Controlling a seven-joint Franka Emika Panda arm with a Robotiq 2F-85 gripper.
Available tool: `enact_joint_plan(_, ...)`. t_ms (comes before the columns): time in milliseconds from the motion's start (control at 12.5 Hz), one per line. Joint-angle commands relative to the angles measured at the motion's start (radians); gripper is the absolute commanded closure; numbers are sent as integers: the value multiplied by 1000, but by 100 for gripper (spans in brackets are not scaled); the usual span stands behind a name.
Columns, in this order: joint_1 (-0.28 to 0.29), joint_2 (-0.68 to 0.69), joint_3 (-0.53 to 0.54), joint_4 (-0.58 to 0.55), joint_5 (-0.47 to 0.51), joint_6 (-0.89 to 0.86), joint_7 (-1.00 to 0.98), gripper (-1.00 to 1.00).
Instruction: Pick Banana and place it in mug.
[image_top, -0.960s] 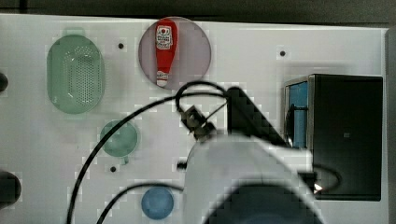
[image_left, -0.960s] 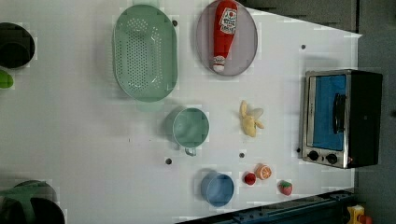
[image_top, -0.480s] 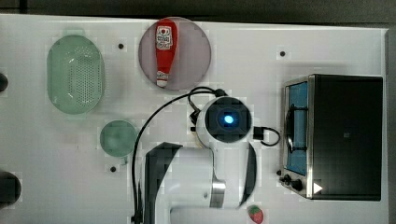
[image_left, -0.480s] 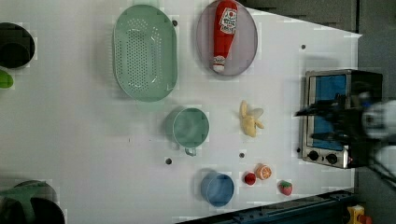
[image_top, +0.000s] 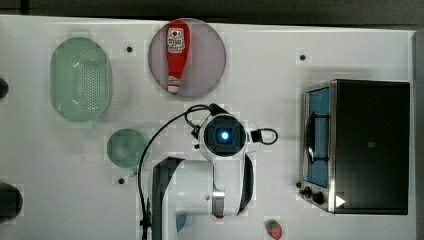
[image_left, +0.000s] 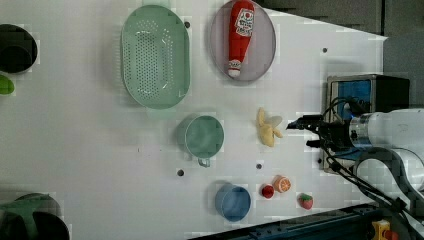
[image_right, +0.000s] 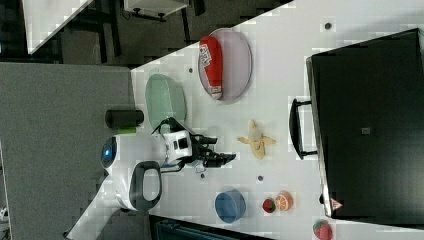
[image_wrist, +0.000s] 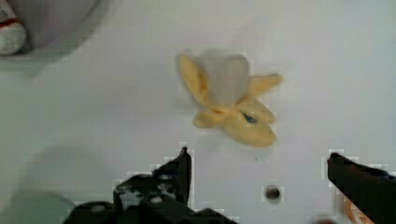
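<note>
Jaws spread wide w/ nothing between them; gripper (image_wrist: 257, 170) is hovering well above the banana (image_wrist: 231, 100), not touching. Banana is lying flat on the white table (image_left: 75, 150), peel splayed, btwn mug (image_left: 204, 136) & toaster oven (image_left: 367, 95) in the left view, below the ketchup plate (image_left: 262, 50).

In the top view, the big white arm (image_top: 210, 185) covers the banana and most of the blue bowl (image_top: 181, 221) — the strawberry (image_top: 273, 229) is cut off at the bottom edge.
</note>
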Motion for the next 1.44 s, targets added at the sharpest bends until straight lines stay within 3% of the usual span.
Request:
enact_joint_plan(80, -13, 110, -8, 28, -12, 72, -78, -100)
enact_joint_plan(720, -13, 352, -21, 17, -17, 385, -78, -100)
enact_joint_plan(800, -13, 365, -19, 18, -17, 396, -78, -93)
enact_joint_plan(1200, -13, 375, -26, 19, -17, 421, -78, 25)
enact_joint_plan(1440, -13, 336, -29, 19, -17, 420, -78, 26)
